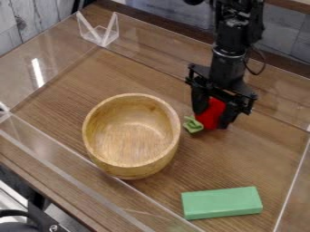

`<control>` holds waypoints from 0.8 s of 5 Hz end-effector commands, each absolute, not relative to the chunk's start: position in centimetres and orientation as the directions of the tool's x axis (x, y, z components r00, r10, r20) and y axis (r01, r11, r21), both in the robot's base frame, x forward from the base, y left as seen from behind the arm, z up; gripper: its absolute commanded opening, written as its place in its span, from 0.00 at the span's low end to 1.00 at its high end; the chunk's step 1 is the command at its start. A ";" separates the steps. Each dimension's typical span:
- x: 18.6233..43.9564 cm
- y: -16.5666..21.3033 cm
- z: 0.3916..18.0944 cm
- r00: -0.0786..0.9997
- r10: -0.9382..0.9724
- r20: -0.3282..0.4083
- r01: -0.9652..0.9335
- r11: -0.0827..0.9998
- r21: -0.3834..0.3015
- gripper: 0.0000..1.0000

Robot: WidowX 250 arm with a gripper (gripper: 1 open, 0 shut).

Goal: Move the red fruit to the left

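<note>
While a wooden bowl (132,134) sits left of it, the black end effector (219,111) points down with fingers straddling the red fruit (213,112) on the worktop (145,77); actual grip is unclear.

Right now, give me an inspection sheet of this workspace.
Surface: brown wood-grain tabletop inside clear plastic walls.
Job's things: small bright red toy fruit with green leafy end, lying right of the bowl, between the jaws.
Clutter: round wooden bowl, empty; flat green rectangular block near the front edge.
Grippers: black gripper pointing down, jaws on either side of the fruit; a firm grip cannot be confirmed.
Cables: a black one looping beside the arm, above the gripper.
Surroundings: grey tiled wall behind.
</note>
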State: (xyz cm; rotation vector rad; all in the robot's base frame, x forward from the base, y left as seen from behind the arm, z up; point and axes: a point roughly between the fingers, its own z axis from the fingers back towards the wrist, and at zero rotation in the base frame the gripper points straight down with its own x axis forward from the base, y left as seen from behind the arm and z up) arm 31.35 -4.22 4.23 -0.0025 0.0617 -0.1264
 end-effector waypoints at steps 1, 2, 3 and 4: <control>31.8 -4.1 5.4 0.993 -0.119 -0.014 0.119 0.993 -0.008 0.00; 31.7 -4.0 5.7 0.994 -0.110 -0.015 0.110 0.994 -0.016 1.00; 31.6 -3.9 6.0 0.995 -0.100 -0.011 0.100 0.995 -0.022 1.00; 31.8 -3.9 6.0 0.995 -0.097 -0.009 0.097 0.995 -0.023 0.00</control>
